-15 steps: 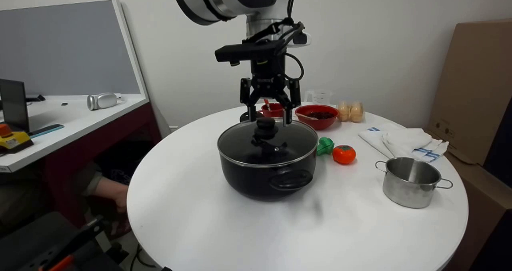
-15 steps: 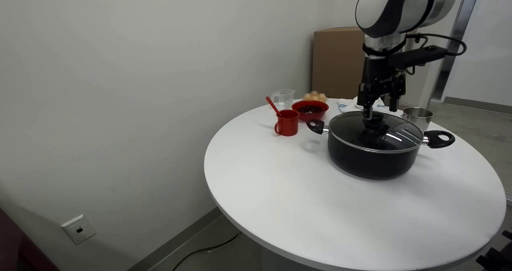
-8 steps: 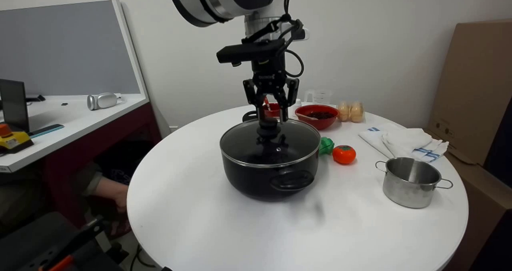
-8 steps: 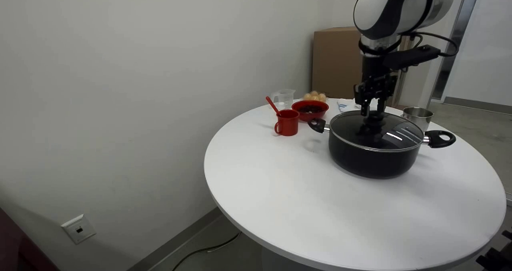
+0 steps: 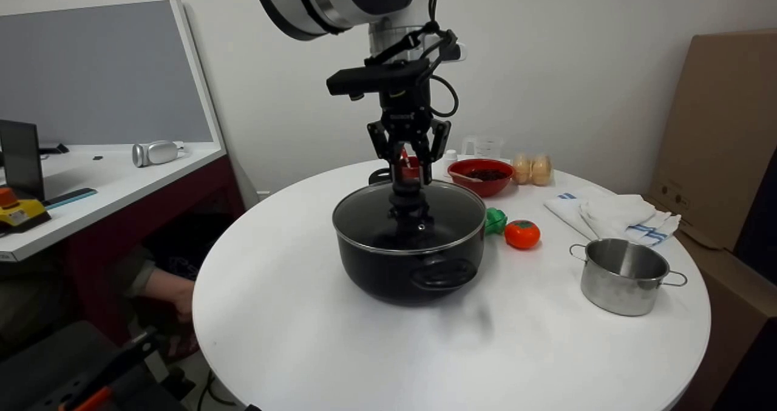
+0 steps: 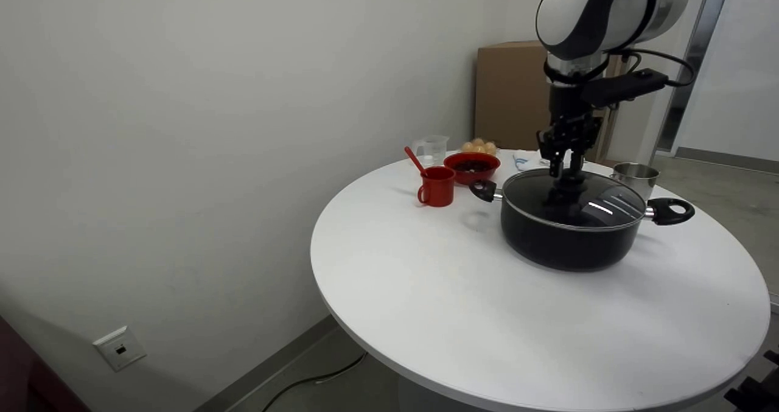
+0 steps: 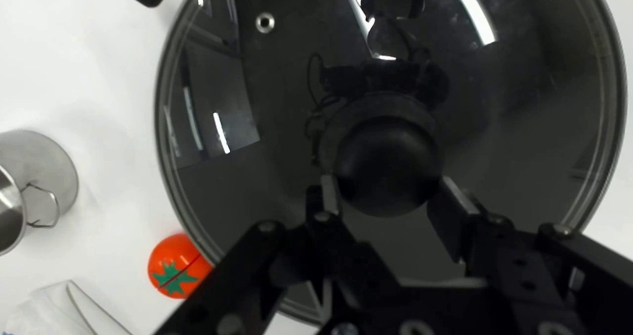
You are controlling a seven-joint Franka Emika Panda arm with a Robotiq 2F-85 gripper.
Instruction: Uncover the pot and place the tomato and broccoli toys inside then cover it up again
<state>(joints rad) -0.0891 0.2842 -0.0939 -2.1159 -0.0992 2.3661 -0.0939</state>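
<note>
In an exterior view, a black gripper [image 5: 412,179] points straight down over a wide black pot [image 5: 388,280], its tips at the dark knob [image 5: 406,200] of the glass lid [image 5: 446,220], which sits flat on the rim. The broccoli [image 5: 495,221], just beside the pot, and the tomato [image 5: 522,234] next to it lie outside on the white table [image 5: 273,332]; a lid set down on that side could knock them away.

In an exterior view, the pot hides broccoli and tomato. A side handle [image 6: 482,190] juts out near a red bowl [image 6: 471,178] and a red mug [image 6: 438,188], so a lid swung low that way might strike them.

In the wrist view, the fingers [image 7: 455,201] appear clamped on opposite sides of the knob, off its centre. That rounded shape could slip free, or the lid tip, once lifting begins.
</note>
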